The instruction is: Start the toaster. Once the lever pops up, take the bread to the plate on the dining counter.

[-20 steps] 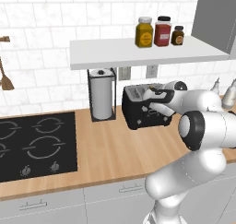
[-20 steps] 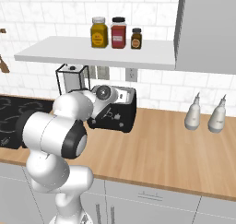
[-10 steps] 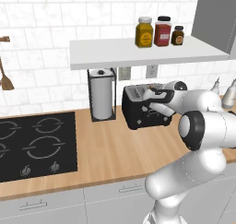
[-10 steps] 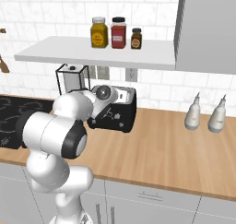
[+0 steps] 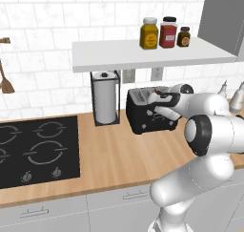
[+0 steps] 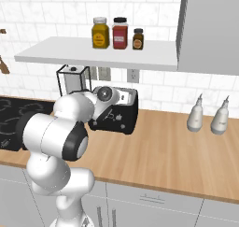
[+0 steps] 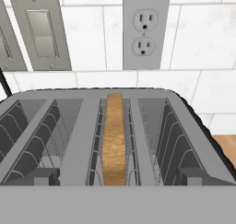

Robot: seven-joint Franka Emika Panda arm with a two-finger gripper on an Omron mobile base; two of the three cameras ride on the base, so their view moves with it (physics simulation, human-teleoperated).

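- One bread (image 7: 113, 140) slice sitting upright in toaster (image 7: 115, 135), slot near 12 o'clock.
- Pincer (image 5: 159, 103) hovering spread, pinching nothing.
- Risking slipping past lever, leaving toaster unstarted.

White arm bent forward, elbow high, gripper (image 5: 161, 107) wide open, fingers apart.

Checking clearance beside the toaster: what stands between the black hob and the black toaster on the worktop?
In the left base view, a white paper-towel roll in a black wire holder stands between the hob and the toaster.
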